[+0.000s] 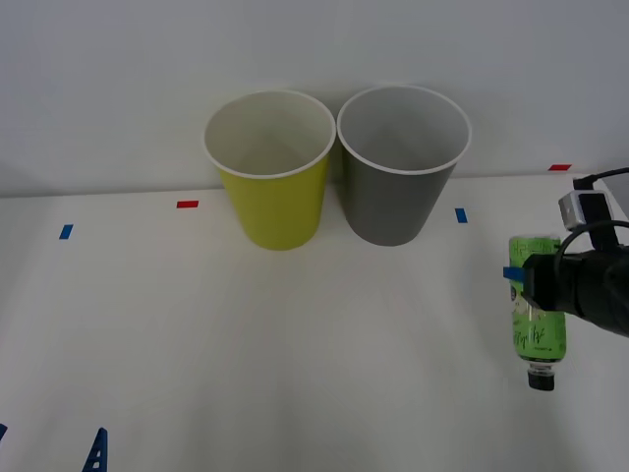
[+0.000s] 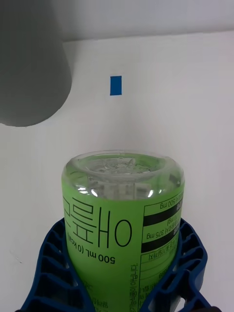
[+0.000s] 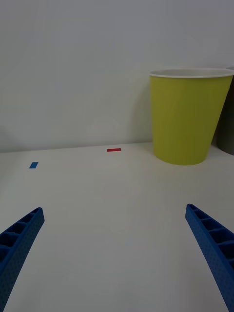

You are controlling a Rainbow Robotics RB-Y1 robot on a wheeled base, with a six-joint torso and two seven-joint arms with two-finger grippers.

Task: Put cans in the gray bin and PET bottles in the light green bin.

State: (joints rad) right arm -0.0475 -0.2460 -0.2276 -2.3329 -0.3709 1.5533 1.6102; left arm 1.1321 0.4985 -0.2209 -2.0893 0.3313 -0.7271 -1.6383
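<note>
Front: my right gripper [image 1: 526, 275] at 3 o'clock, clamped on the PET bottle [image 1: 538, 329], cap down; light green bin [image 1: 272, 172] & gray bin [image 1: 401, 167] touching at 12. Right wrist: fingers [image 2: 48, 265] hug bottle label. Left wrist: my left gripper [image 3: 114, 243] wide open, holding nothing.

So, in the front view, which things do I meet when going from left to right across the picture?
Left gripper → light green bin → gray bin → PET bottle, held by the right gripper.
</note>
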